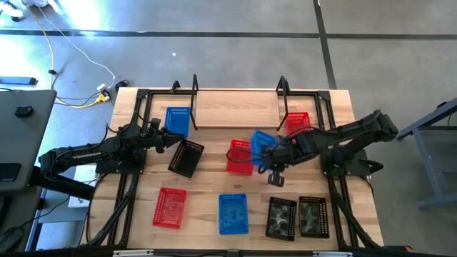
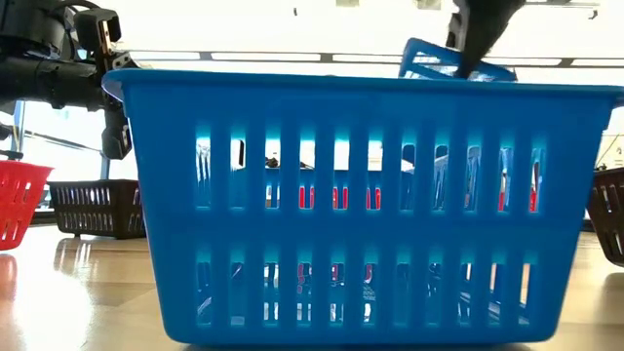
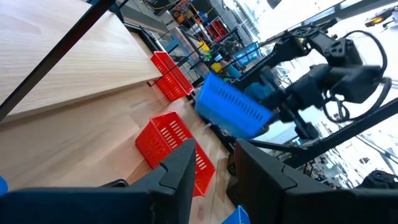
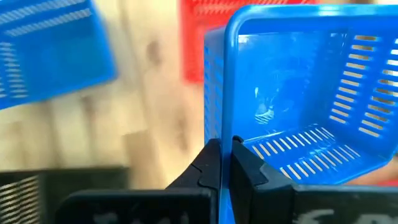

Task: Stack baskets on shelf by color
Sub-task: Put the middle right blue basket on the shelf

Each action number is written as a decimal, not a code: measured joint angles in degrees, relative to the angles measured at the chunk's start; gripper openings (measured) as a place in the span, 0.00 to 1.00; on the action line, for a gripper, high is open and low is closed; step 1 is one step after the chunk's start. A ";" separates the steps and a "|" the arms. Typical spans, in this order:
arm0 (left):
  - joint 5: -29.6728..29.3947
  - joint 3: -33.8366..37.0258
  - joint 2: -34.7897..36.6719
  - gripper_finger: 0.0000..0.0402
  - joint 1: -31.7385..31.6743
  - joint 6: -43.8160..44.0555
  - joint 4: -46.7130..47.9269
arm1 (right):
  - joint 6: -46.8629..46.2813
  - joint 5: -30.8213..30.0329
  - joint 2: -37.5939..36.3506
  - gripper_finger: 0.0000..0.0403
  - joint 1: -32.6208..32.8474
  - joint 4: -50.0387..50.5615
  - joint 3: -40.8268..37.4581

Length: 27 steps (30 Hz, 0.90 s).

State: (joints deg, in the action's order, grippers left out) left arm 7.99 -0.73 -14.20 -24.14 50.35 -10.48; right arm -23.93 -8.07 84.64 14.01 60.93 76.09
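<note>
The right claw (image 4: 225, 163) is clenching on the rim of a blue basket (image 1: 263, 140) and holding it tilted, off the tabletop (image 1: 207, 185), near the middle, just beside a red basket (image 1: 240, 155). In the right wrist view the two fingers are pinching the basket's wall between them, w/ the open inside facing the camera.

The left claw (image 1: 173, 138) is sitting at the left side of the tabletop, between another blue basket (image 1: 177, 120) and a tilted black basket (image 1: 186, 158). Its fingers are standing partly apart and gripping nothing in the left wrist view.

The shelf (image 1: 235, 109) is lying along the far edge w/ black rods at both ends; its plank is bare. A 2nd red basket (image 1: 297, 122) is sitting by the shelf's right end.

Along the near edge, left to right: a 3rd red basket (image 1: 170, 208), a 3rd blue basket (image 1: 233, 213), then two black baskets, one (image 1: 282, 218) just beside the other (image 1: 313, 216).

The low view is mostly filled by the near blue basket, w/ the held one showing tilted above its rim.
</note>
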 joint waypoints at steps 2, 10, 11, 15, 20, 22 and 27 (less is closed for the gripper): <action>0.00 0.00 0.00 0.25 0.01 0.00 0.00 | 4.77 -2.31 0.00 0.00 -1.71 0.09 0.66; 0.00 0.00 0.00 0.25 0.00 0.00 0.00 | 21.86 -10.87 0.00 0.00 -10.54 0.80 0.92; 0.00 0.00 0.00 0.25 0.00 0.00 0.02 | 23.85 -11.83 0.00 0.00 -11.73 0.80 0.92; 0.00 0.00 0.00 0.25 0.00 0.00 0.02 | 30.66 -14.27 0.37 0.00 -16.70 0.76 0.93; 0.00 0.00 0.00 0.25 0.02 -0.08 0.02 | 37.81 -15.58 3.11 0.00 -22.57 0.54 0.94; -0.01 0.00 0.01 0.25 0.00 -0.85 0.05 | 39.44 -15.50 5.01 0.00 -24.51 0.56 0.94; -0.02 0.00 0.02 0.25 0.02 -2.01 0.04 | 40.09 -12.88 9.33 0.00 -27.77 0.59 0.94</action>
State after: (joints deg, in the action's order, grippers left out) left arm 7.97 -0.73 -14.17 -24.12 48.34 -10.44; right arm 16.16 -20.95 93.97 -13.76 61.53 77.03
